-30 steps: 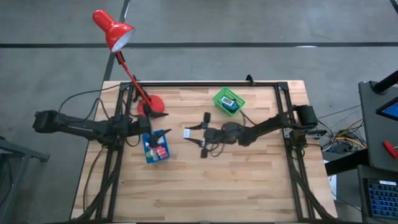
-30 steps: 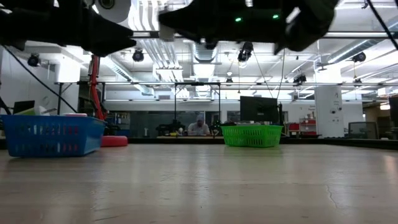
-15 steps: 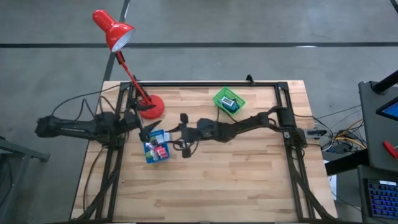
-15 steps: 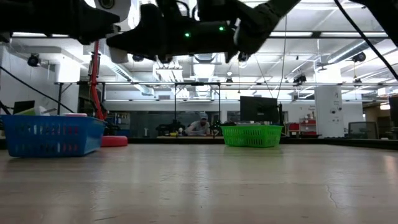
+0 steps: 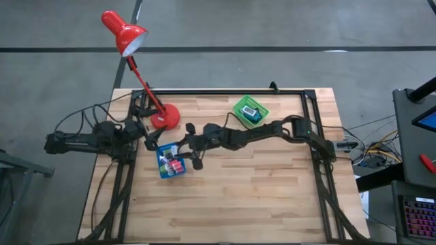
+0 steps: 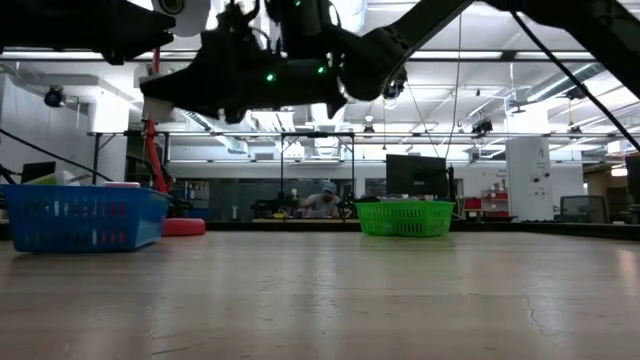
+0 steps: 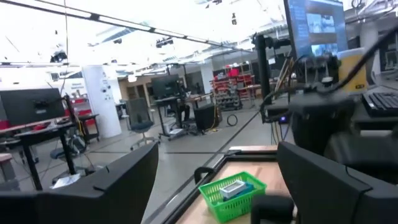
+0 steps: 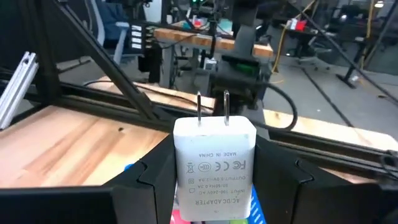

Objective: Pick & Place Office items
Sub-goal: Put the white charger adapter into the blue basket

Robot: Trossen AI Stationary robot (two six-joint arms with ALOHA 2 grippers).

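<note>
Right hand (image 8: 214, 186) pinches a white plug-in charger (image 8: 214, 165), prongs pointing away from the wrist, above the blue tray (image 5: 170, 160) near the surface's (image 5: 259, 197) left side. Coloured blocks (image 5: 175, 165), apparently red and green, lie inside the tray. Left hand (image 5: 151, 141), fingers spread, waits beside the red desk lamp's base (image 5: 165, 119).

The scene is evenly lit from ceiling lights (image 6: 250, 25), which are blown out to white glare in the low view. The arms are rendered as silhouettes there. The tabletop (image 5: 259, 197) shows only soft, faint shadows
</note>
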